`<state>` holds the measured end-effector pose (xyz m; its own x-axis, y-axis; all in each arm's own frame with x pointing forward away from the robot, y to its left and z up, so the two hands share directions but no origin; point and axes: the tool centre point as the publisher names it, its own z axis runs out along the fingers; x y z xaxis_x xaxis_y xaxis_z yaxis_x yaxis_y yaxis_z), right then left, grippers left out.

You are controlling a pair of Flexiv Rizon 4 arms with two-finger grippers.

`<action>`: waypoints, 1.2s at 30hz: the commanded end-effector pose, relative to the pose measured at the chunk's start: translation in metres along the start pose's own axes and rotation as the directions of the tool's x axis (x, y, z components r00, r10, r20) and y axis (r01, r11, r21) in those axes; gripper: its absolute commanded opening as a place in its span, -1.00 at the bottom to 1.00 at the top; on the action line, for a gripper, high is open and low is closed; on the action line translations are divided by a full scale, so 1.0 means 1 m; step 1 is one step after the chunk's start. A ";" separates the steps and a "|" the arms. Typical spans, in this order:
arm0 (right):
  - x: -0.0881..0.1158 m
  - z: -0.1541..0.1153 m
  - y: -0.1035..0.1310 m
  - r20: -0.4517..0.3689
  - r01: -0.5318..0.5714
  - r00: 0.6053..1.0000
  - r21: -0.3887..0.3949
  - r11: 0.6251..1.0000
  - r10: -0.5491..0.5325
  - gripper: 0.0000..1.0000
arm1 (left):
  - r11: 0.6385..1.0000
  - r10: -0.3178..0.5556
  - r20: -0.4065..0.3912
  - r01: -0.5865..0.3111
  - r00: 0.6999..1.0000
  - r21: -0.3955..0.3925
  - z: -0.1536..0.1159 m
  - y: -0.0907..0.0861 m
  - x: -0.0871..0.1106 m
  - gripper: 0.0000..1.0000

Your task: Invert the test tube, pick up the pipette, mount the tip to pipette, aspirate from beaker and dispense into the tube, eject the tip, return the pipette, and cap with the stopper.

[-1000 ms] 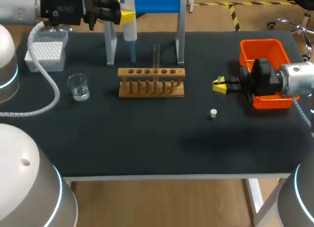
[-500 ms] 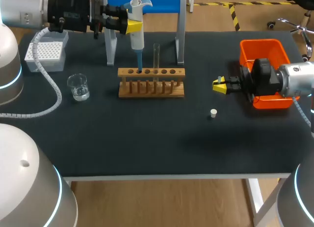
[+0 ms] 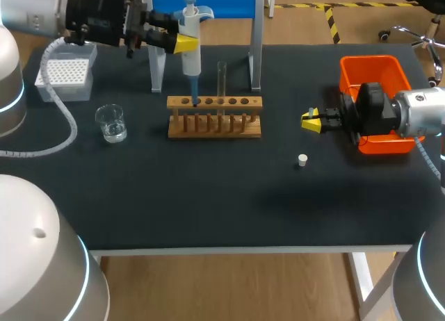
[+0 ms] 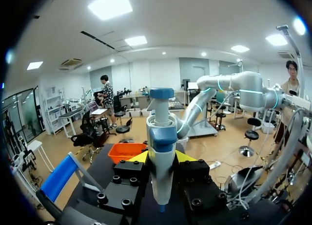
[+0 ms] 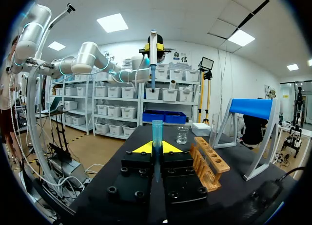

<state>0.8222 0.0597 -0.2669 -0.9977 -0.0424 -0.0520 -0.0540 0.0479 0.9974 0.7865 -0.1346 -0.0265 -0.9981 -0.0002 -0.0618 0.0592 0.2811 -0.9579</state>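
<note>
Two arms: left coming in from the far left corner, right from the right side, both sitting above the table (image 3: 208,189).
Left gripper (image 3: 182,43): clamping the pipette (image 3: 190,36) by its upper body, yellow tips pressing on either side of it (image 4: 162,159).
Pipette axis: standing upright, plunger knob pointing up, blue tip pointing straight down.
Pipette place: hanging just in front of the blue stand (image 3: 208,1); in the head view its lower end is lining up with the top bar of the rack (image 3: 214,119), near the left end. It is not touching the rack.
Right gripper (image 3: 311,121): pointing left, hovering just in front of the orange bin (image 3: 372,71), fingers closing on a slim blue tube (image 5: 157,132) that is standing upright between the yellow tips.
Test tube (image 3: 222,78): standing upright in the rack, right of the pipette, long axis vertical.
Beaker (image 3: 110,122): sitting left of the rack, holding a little clear liquid.
Tip box (image 3: 65,78): lying behind the beaker, at the far left.
Stopper (image 3: 302,159): lying on the table, in front of the right gripper and apart from it.
Right wrist view: showing the rack (image 5: 209,164) beside the gripper and the beaker (image 5: 182,135) ahead.
</note>
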 end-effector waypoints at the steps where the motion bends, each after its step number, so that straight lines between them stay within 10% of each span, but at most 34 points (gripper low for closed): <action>1: 0.000 -0.001 0.000 -0.003 0.000 1.000 0.001 1.000 0.000 -1.00 | 1.000 -0.004 -0.005 0.004 1.000 -0.004 -0.003 -0.001 0.000 -1.00; 36: 0.000 -0.001 0.000 -0.003 0.000 1.000 0.001 1.000 0.000 -1.00 | 1.000 -0.012 -0.015 0.012 1.000 0.001 -0.001 -0.004 0.002 -1.00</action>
<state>0.8222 0.0597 -0.2669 -0.9977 -0.0423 -0.0520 -0.0540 0.0479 0.9974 0.7839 -0.1348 -0.0235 -0.9989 0.0098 -0.0464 0.0473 0.2795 -0.9590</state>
